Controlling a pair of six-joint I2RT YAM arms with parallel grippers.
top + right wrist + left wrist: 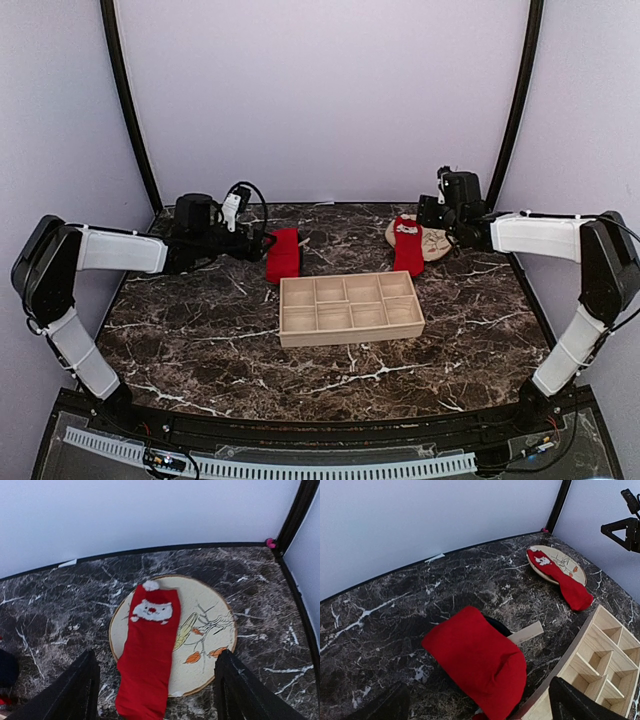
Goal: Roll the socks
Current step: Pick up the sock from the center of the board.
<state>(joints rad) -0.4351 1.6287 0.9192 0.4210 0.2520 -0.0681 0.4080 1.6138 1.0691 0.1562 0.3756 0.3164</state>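
Observation:
One red sock (283,255) lies bunched on the marble table behind the tray; in the left wrist view it (477,657) is draped over a dark blue mug (498,624). My left gripper (263,243) sits just left of it, open and empty. The other red sock (408,246), with a white Santa print, lies flat, partly on a round tan plate (437,243). My right gripper (432,214) hovers behind it, open and empty; its fingers (75,690) straddle that sock (150,645) and plate (210,625).
A wooden compartment tray (350,308) stands mid-table in front of both socks, its corner close to the left gripper (600,665). A pale wooden strip (526,632) sticks out beside the mug. Purple tent walls and black poles close in the back.

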